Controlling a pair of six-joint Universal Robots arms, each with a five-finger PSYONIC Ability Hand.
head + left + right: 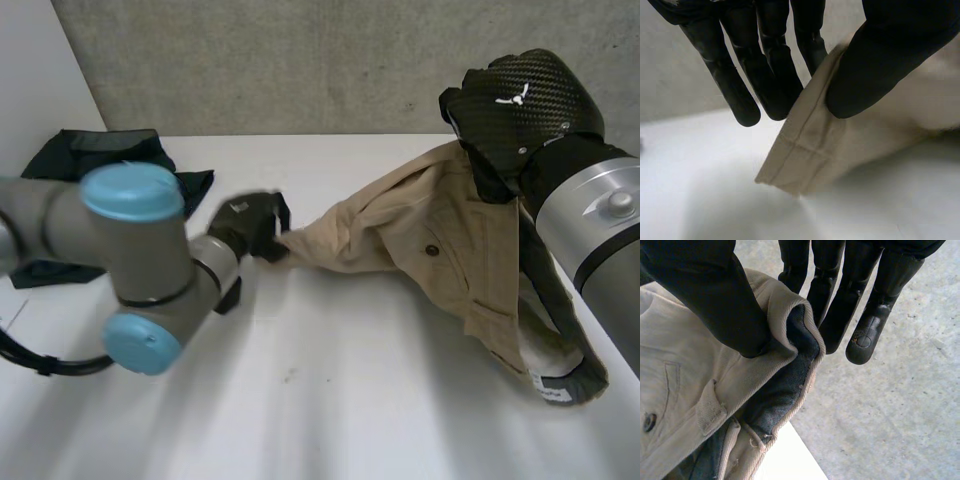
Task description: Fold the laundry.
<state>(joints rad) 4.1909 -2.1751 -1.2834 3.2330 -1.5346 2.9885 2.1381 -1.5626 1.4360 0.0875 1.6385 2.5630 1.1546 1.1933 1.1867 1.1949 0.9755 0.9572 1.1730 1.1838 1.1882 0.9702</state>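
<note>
Closest up, your left arm reaches toward the middle of the table. Your left hand is pinching a leg hem of the beige trousers between thumb and straight fingers. Your right hand clamps the waistband, held up near the right edge. Pull apart too hard and I reckon that thin hem pinch slips. A dark garment sits at the far left corner.

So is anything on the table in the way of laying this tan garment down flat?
Nothing visible does. The table under the tan garment is bare; the dark clothes pile lies apart, beyond the left arm.
</note>
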